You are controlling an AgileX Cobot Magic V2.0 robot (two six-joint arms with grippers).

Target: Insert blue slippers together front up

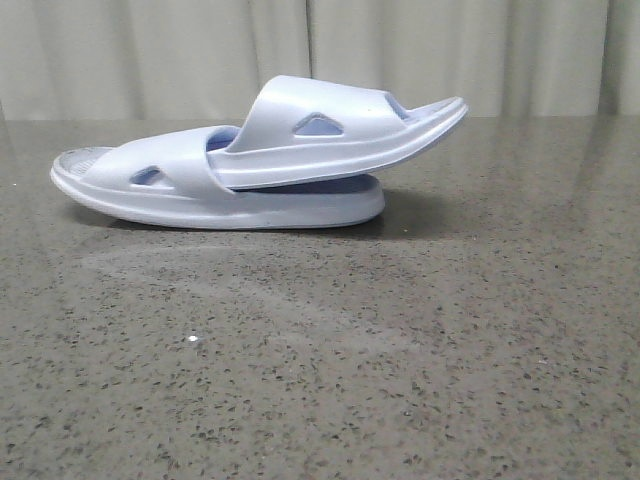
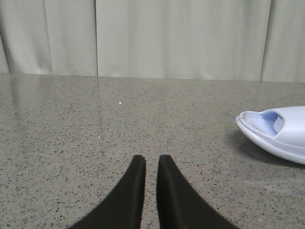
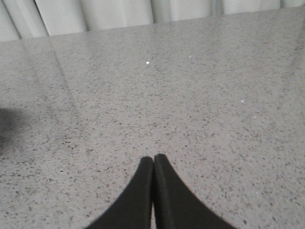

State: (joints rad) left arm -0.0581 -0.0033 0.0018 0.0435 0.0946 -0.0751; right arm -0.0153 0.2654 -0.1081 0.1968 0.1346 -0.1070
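Note:
The blue slippers rest together at mid-table in the front view. The lower slipper (image 1: 130, 185) lies flat on its sole. The upper slipper (image 1: 340, 125) has one end pushed under the lower one's strap, and its other end tilts up to the right. One end of a slipper (image 2: 281, 131) shows at the edge of the left wrist view, well off to the side of my left gripper (image 2: 151, 162). That gripper's fingers stand almost together with a narrow gap and nothing between them. My right gripper (image 3: 153, 160) is shut and empty over bare table, with no slipper in its view. Neither gripper appears in the front view.
The speckled grey stone table (image 1: 320, 380) runs back to a pale curtain (image 1: 150, 50) behind it. A dark shadow (image 3: 7, 124) falls at the edge of the right wrist view.

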